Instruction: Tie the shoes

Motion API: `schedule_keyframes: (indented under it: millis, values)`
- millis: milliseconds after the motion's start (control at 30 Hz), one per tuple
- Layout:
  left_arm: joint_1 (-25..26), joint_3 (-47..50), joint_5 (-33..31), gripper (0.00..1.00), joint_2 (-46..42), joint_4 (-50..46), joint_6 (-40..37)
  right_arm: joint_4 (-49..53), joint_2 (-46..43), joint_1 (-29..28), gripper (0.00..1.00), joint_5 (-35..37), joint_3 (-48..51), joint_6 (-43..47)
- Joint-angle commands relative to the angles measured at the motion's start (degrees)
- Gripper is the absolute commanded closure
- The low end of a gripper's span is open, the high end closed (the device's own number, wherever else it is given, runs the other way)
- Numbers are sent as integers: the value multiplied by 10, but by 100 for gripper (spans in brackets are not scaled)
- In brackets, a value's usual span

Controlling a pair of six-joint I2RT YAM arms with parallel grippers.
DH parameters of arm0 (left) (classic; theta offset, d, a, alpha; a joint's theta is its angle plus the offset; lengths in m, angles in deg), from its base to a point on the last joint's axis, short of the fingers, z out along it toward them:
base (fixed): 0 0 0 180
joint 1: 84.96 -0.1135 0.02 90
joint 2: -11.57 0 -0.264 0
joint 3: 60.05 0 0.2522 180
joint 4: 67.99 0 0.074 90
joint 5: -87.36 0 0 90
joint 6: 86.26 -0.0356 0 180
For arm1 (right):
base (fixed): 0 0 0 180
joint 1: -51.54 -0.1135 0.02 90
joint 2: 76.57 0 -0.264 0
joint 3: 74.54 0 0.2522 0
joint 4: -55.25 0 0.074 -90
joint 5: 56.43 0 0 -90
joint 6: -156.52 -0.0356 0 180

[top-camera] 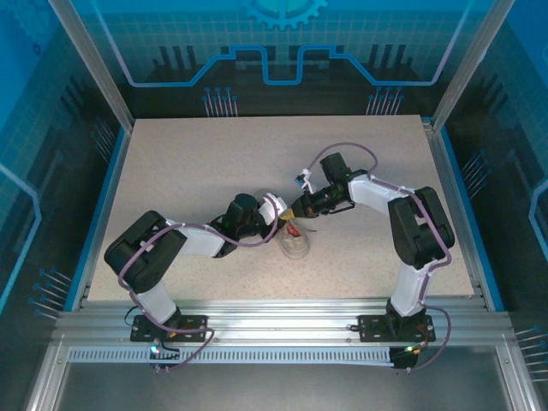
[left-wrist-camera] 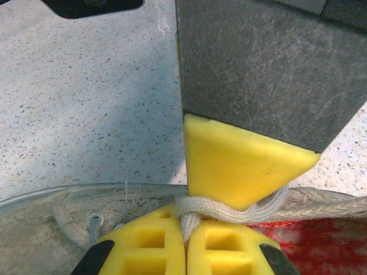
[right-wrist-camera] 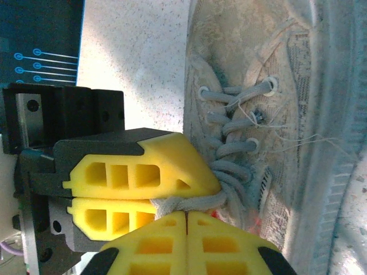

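Observation:
The whitish-grey sneaker (top-camera: 296,244) lies mid-table, and both grippers meet just above it. In the right wrist view its laced upper (right-wrist-camera: 258,86) fills the right side. In the left wrist view I see its mesh collar (left-wrist-camera: 57,212) and the red patch (left-wrist-camera: 312,235) inside. My left gripper (left-wrist-camera: 185,232) is shut on a white lace (left-wrist-camera: 198,215) that drops between its yellow fingertips. My right gripper (right-wrist-camera: 186,220) is shut too, with a lace (right-wrist-camera: 189,201) pinched at its tips. The two grippers touch tip to tip, the right one's yellow finger (left-wrist-camera: 241,166) directly over the left one's.
The speckled beige table (top-camera: 197,163) is bounded by blue edging and aluminium posts, with blue panels behind. Both arms' elbows (top-camera: 145,248) (top-camera: 419,227) rest low at either side of the shoe. Open tabletop lies towards the back and the corners.

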Motion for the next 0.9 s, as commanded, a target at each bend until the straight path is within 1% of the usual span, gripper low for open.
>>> schedule_keyframes:
  millis: [0,200,333,667,700,800,833,867]
  values:
    - [3,-2,23,100,-22,4,16,-17,-30,-14,100,39,10,-8]
    - [4,20,27,100,-41,1,26,-68,-65,-13,100,84,40,-37]
    - [3,32,30,100,-49,3,31,-111,-82,-13,100,102,64,-59]
    - [3,34,36,100,-51,-3,31,-149,-110,-8,100,131,93,-75]
    - [3,34,37,96,-52,-2,31,-148,-109,-9,100,129,93,-75]
    - [3,38,41,79,-68,-4,32,-142,-102,-9,100,124,91,-71]
    - [3,38,45,75,-76,-11,32,-144,-101,-9,100,122,93,-71]
    - [3,36,49,75,-82,-22,29,-145,-100,-9,100,117,93,-71]
